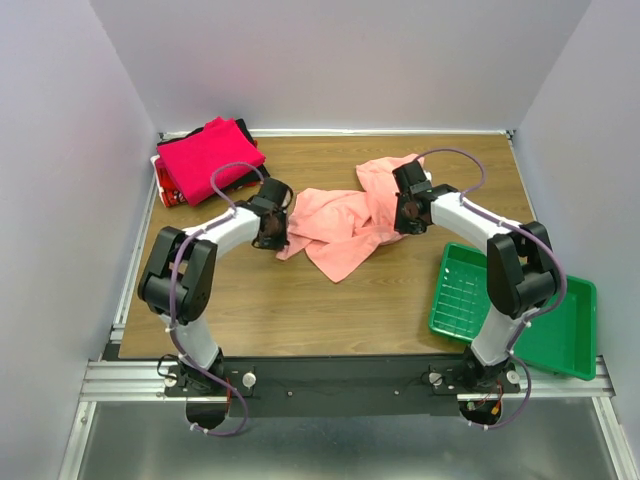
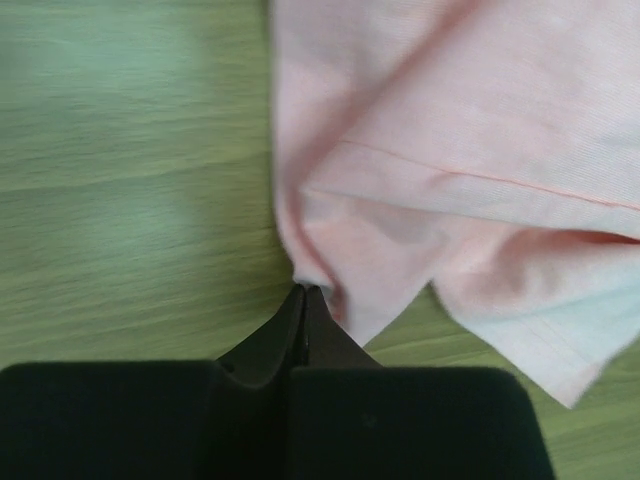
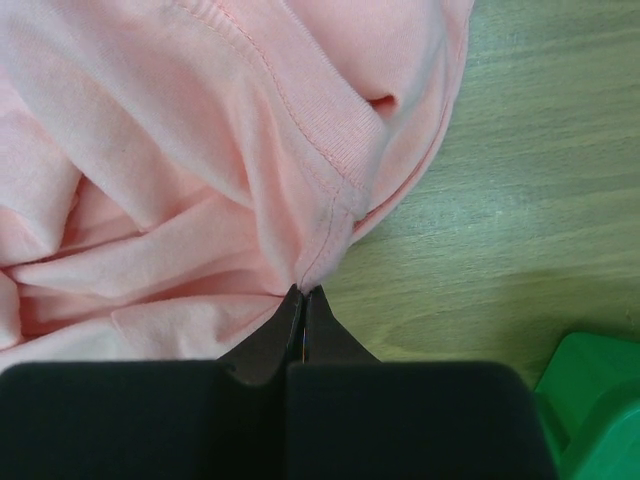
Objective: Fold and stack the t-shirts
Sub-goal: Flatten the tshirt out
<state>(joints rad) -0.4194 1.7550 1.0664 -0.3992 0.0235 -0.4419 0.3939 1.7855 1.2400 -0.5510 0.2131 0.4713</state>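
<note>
A salmon-pink t-shirt [image 1: 345,225] lies crumpled in the middle of the wooden table. My left gripper [image 1: 272,232] is at its left edge, shut on a pinch of the shirt's edge [image 2: 310,270]. My right gripper [image 1: 410,212] is at its right side, shut on a fold of the shirt by the ribbed collar [image 3: 335,215]. A pile of folded shirts, magenta [image 1: 210,155] on top with red and black beneath, sits at the back left corner.
A green plastic tray [image 1: 520,310] overhangs the table's front right corner; its corner shows in the right wrist view [image 3: 595,400]. Bare wood [image 1: 290,310] lies in front of the shirt. Grey walls enclose the table.
</note>
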